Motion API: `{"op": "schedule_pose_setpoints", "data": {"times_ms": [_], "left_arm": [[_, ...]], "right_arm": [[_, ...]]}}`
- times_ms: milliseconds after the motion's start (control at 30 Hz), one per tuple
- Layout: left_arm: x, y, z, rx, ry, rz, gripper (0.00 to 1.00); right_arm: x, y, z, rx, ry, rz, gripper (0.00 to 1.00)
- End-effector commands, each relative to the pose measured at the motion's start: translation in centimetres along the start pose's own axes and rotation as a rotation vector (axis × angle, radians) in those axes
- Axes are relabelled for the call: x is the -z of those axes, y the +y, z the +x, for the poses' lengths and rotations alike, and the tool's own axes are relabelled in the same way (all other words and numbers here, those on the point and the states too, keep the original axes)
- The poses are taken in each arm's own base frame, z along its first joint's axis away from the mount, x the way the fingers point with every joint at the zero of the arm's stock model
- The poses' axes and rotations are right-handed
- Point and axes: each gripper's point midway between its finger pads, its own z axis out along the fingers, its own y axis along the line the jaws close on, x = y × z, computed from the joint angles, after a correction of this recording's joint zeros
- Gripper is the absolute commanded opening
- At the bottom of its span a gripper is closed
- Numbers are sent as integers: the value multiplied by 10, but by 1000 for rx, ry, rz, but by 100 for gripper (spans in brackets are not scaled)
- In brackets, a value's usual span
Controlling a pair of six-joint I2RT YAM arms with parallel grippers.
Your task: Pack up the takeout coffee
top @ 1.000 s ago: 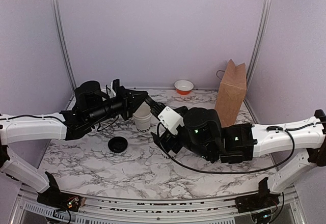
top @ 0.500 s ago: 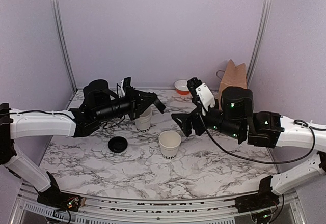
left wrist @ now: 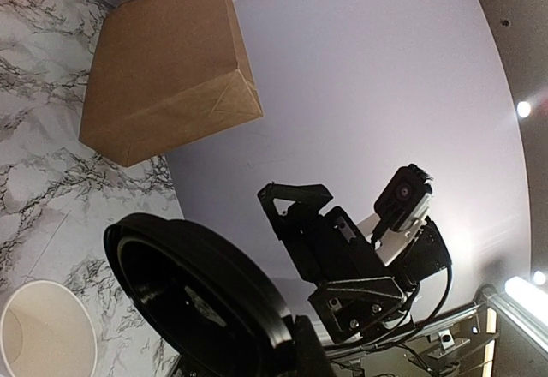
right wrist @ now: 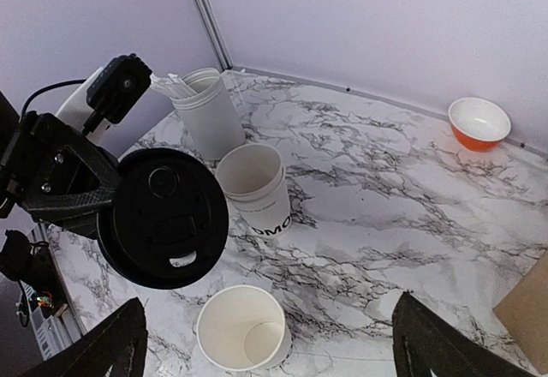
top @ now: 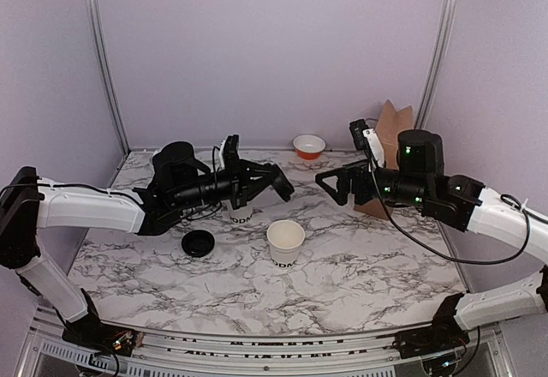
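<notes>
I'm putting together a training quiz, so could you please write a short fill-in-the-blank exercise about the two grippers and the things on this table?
1. The left gripper is shut on a black ____.
2. The right gripper is open and holds ____.
3. The front white cup stands upright, uncovered and ____ inside.
4. The paper bag at the back right is ____ in colour.
Missing words: lid; nothing; empty; brown.
</notes>
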Motion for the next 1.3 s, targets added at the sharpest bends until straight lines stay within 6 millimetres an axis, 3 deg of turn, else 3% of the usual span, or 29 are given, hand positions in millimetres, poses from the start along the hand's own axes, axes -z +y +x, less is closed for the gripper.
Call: {"op": "schedule_pose_setpoints", "data": {"times_ms": [0,800,1267], "left_arm": [[-5,-26,2,-59,18,99,0],[-15,-15,8,-35,35,104,0],[-16,-16,10,-32,41,117,0]], "right_arm": [[0,8,10,-52,47,-67,96],[-4,-11,27,-90,120,5,96],[-3,-8,24,-157,135,-3,96]]}}
